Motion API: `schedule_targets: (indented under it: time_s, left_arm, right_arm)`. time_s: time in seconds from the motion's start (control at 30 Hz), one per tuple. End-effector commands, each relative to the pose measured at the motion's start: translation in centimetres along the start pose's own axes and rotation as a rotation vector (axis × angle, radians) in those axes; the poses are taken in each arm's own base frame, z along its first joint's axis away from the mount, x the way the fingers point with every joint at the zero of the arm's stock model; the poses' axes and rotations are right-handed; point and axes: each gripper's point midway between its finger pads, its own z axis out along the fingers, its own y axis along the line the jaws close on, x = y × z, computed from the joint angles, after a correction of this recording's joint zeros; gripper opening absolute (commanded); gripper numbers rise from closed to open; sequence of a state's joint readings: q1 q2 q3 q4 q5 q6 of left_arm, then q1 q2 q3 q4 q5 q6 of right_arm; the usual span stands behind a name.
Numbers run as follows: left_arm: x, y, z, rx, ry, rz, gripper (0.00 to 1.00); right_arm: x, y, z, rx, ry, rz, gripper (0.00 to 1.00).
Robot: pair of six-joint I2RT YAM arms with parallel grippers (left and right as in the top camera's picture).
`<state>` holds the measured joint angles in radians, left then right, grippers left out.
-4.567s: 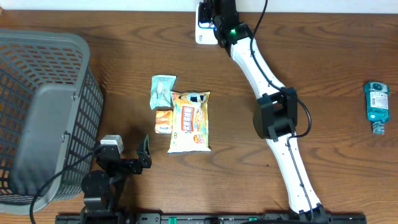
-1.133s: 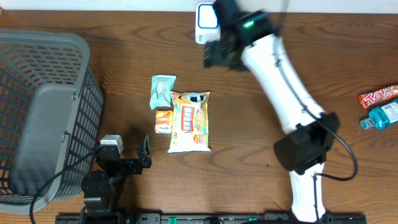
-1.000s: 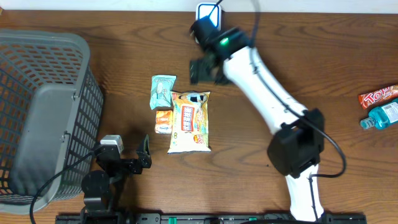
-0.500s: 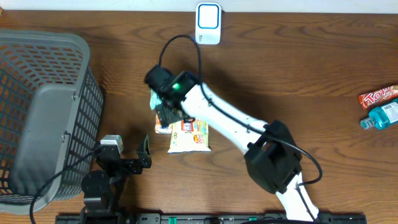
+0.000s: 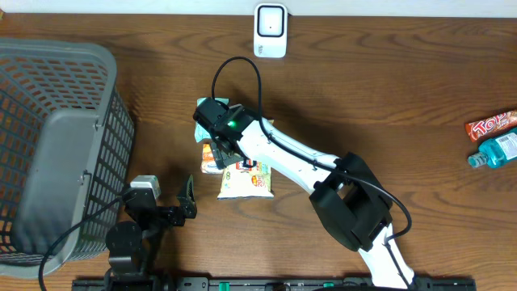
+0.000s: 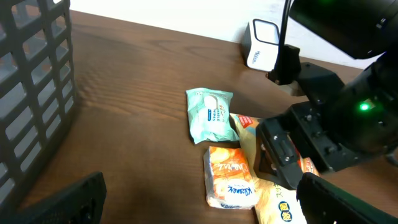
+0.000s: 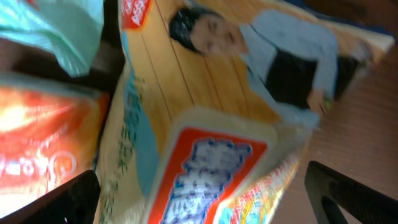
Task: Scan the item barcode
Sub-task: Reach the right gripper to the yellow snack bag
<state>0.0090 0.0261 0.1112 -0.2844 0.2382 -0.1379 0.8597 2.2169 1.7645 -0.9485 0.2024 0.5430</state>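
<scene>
Text legible to us in one spot only: white letters "TOP" on the red wrapper (image 5: 490, 125), right edge of the scene. The large snack bag (image 7: 211, 155) carries blue characters in a red-edged panel plus a small red badge, both too blurred to read. Lettering on the orange packet (image 6: 231, 177) is illegible.

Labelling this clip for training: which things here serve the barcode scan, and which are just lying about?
In use: right gripper, snack bag under it, scanner.
Lying about, likely: teal packet, orange packet, basket, candy bar, blue bottle.
</scene>
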Motion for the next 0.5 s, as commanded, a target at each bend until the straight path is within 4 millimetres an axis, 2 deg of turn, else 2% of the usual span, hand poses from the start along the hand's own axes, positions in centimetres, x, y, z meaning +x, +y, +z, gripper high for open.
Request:
schedule_targets:
  time_s: [0.0, 0.2, 0.33, 0.47]
  left_arm:
    - [1.2, 0.0, 0.2, 0.006, 0.036, -0.015, 0.98]
    - [1.2, 0.0, 0.2, 0.006, 0.036, -0.015, 0.98]
    - [1.2, 0.0, 0.2, 0.006, 0.036, -0.015, 0.98]
    - [1.2, 0.0, 0.2, 0.006, 0.036, -0.015, 0.98]
  right_arm:
    - [0.1, -0.7, 0.6, 0.03, -0.014, -0.006, 0.99]
    - [1.4, -1.1, 2.2, 0.049, 0.02, -0.015, 0.99]
    - [3.0, -0.9, 4.4, 0.042, 0.096, -0.012, 0.99]
    - [4.5, -2.3, 4.7, 0.06, 0.187, 0.071, 0.98]
